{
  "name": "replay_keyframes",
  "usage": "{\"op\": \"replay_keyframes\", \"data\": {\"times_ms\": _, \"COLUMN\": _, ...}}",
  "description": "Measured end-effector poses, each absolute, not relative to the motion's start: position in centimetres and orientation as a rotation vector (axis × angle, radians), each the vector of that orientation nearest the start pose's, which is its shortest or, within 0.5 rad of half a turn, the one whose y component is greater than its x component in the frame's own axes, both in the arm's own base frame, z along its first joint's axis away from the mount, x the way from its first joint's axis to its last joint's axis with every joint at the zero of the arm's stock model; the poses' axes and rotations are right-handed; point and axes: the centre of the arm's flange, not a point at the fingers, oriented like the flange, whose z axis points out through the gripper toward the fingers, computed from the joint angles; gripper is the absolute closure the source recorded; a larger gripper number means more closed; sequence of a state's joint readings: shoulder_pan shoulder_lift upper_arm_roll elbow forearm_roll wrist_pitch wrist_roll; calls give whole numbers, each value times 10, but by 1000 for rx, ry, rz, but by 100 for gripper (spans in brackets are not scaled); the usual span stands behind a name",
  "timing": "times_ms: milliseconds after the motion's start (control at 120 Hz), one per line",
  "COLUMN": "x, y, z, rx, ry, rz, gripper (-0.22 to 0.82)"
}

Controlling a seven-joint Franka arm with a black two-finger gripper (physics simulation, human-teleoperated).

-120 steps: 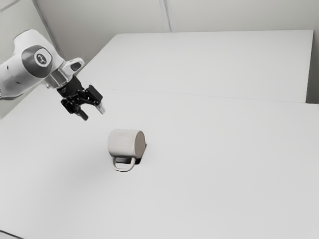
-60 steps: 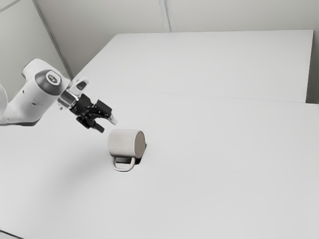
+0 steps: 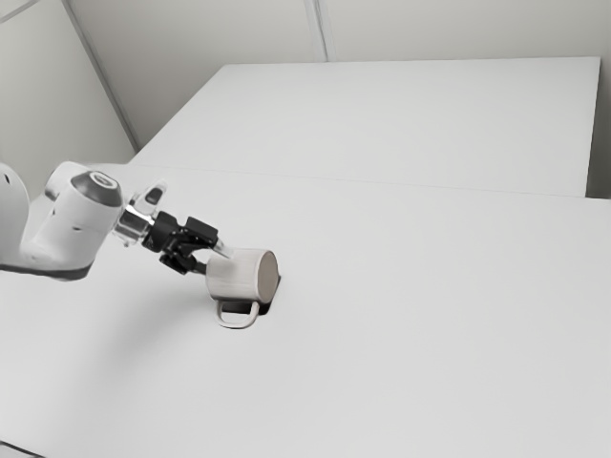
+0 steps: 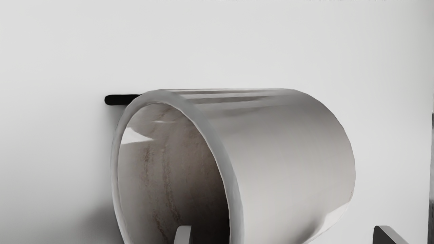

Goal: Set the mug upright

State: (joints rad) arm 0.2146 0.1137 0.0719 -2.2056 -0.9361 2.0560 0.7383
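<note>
I am logging the mug (image 3: 232,275) as showing warm off-white outside, its handle (image 3: 237,325) matching. In my wrist view the rim (image 4: 216,142) is reading cooler grey; the interior (image 4: 162,176) is showing taupe, with rust-brown speckled streaks and a whitish glare patch. My arm (image 3: 78,221) is appearing white with a dark grey band; the gripper (image 3: 214,260) is showing black with pale grey on a fingertip. The table (image 3: 430,315) is reading plain, very light grey.
</note>
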Motion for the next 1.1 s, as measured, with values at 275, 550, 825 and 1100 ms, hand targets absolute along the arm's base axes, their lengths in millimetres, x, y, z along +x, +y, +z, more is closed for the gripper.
{"op": "replay_keyframes", "data": {"times_ms": 275, "x": 514, "y": 102, "z": 312, "rx": 2231, "ry": 137, "rz": 326, "gripper": 3}}
{"op": "replay_keyframes", "data": {"times_ms": 550, "x": 516, "y": 96, "z": 309, "rx": 2158, "ry": 57, "rz": 428, "gripper": 31}}
{"op": "replay_keyframes", "data": {"times_ms": 825, "x": 518, "y": 89, "z": 314, "rx": 2145, "ry": -44, "rz": 486, "gripper": 65}}
{"op": "replay_keyframes", "data": {"times_ms": 1100, "x": 521, "y": 80, "z": 347, "rx": 2143, "ry": -157, "rz": 577, "gripper": 76}}
